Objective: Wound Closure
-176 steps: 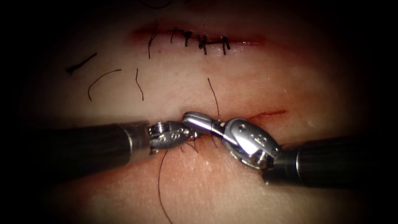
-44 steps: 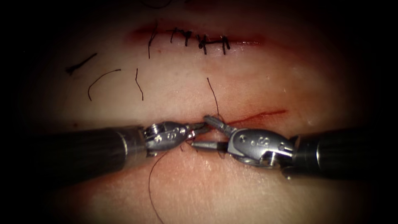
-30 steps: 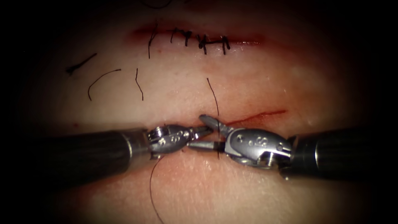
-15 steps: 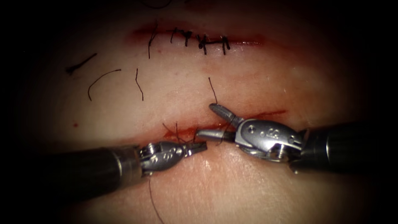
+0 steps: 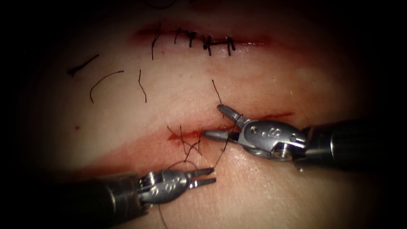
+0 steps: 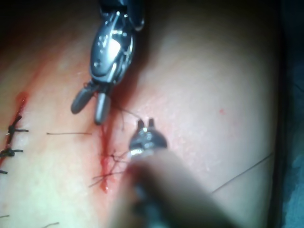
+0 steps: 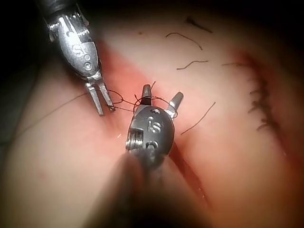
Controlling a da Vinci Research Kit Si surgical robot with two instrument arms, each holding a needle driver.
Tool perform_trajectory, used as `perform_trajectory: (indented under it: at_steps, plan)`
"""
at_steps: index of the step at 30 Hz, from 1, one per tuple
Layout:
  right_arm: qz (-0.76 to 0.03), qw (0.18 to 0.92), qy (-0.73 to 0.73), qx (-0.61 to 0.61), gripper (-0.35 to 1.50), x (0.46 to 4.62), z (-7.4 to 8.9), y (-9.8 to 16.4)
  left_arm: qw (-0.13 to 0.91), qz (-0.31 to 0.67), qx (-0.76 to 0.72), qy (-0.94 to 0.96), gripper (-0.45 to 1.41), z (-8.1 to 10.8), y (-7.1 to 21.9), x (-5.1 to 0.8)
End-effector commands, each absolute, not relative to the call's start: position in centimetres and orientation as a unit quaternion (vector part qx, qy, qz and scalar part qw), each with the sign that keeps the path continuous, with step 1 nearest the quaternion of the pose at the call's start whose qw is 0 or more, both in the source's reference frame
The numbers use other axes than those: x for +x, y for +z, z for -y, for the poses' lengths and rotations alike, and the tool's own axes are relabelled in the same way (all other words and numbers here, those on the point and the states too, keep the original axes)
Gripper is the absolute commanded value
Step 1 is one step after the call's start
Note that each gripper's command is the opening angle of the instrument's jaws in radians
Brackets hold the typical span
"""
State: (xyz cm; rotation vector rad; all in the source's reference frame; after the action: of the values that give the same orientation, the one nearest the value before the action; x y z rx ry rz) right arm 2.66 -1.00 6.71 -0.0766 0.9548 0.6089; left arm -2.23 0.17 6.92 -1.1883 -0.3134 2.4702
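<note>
Both my tools are gaping empty: left tool (image 5: 207,177) near the cut (image 5: 190,135), right tool (image 5: 221,123) straddling thread (image 5: 220,154), so I'm judging clean placement matters.

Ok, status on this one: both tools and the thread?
Left tool open, holding nothing, below the cut. Right tool open, astride the thread at the cut. Needle not seen. Cut ends lie on tissue above.

Glossy polished metal hands (image 5: 202,177) (image 5: 220,122), matt dark shafts (image 5: 106,199); moist, shiny tissue (image 5: 263,199); thin matt black thread (image 5: 188,150).
</note>
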Motion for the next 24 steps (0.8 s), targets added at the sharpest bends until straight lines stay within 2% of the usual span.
perform_trajectory:
  at_steps: [1,11,24]
  plan:
    - [-0.445,0.849,0.283,-0.032,1.05,2.72,1.05,6.79,0.189,0.114,-0.424,0.878,0.20,-0.12,6.96,-2.28]
    - [-0.417,0.870,0.261,-0.019,1.05,2.74,1.10,6.95,0.201,0.109,-0.422,0.877,0.20,-0.28,6.70,-2.12]
    - [-0.414,0.874,0.255,-0.012,1.05,2.75,1.16,6.97,0.184,0.110,-0.434,0.875,0.05,-0.26,6.75,-2.50]
